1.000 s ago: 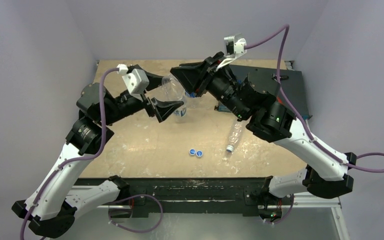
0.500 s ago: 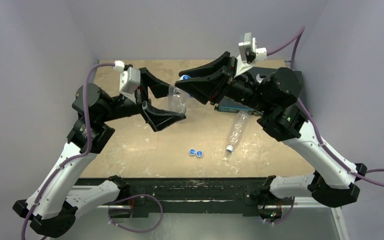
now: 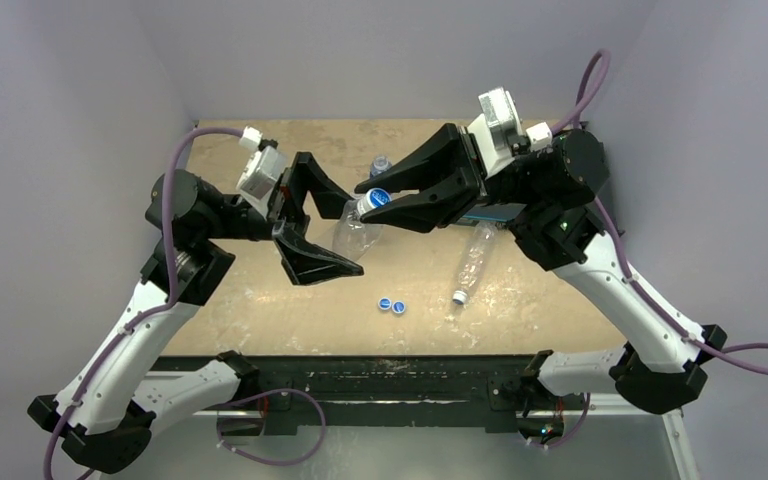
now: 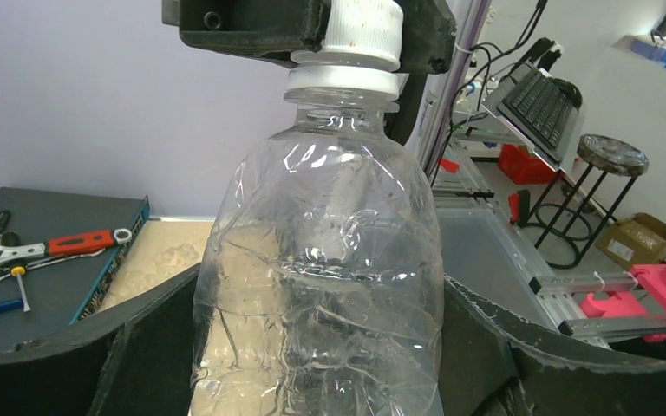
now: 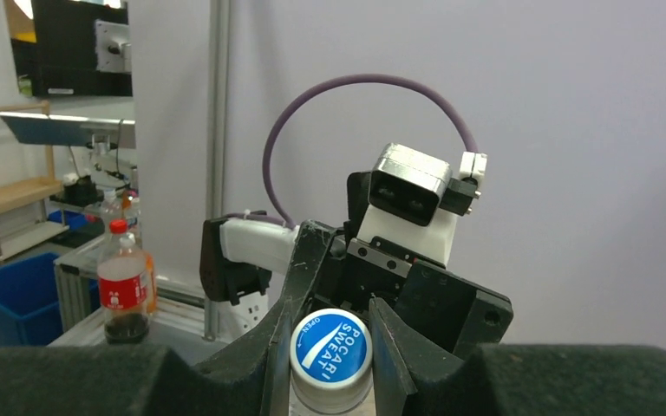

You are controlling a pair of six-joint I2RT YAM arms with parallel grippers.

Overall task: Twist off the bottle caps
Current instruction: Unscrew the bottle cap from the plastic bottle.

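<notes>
**Bench inventory, left to right, as I see it from the remote station**

1. left gripper [image 3: 352, 236]: the jaws stand wide apart and press on both sides of a bottle's body. In the left wrist view both dark fingers [image 4: 78, 364] touch the plastic.
2. crinkled bottle [image 3: 348, 232]: clear and unlabelled, with dented, creased walls. It is tilted with its neck toward the right arm, and as far as I can judge it is raised off the table [image 3: 260, 300].
3. blue-topped cap [image 3: 378, 199]: it sits on that bottle's neck above a white collar ring. It has a white ribbed skirt and a blue top with a white swoosh and lettering.
4. rear bottle [image 3: 381, 163]: only its top shows, behind the two grippers. I cannot make out more.
5. right gripper [image 3: 375, 202]: the jaws are closed tight on the blue-topped cap, one finger on each side of it.
6. loose caps [image 3: 392, 305]: there are two, blue with a white mark, tops up. They lie just beside each other on the table, near its front edge.
7. lying bottle [image 3: 471, 262]: clear, on its side, to the right of the loose caps. Its neck points toward the near edge and shows white at the mouth. I cannot tell whether a cap is on it.
8. tool tray [image 4: 61, 290]: a dark tray at the far right holding hand tools, one with a red handle.
</notes>
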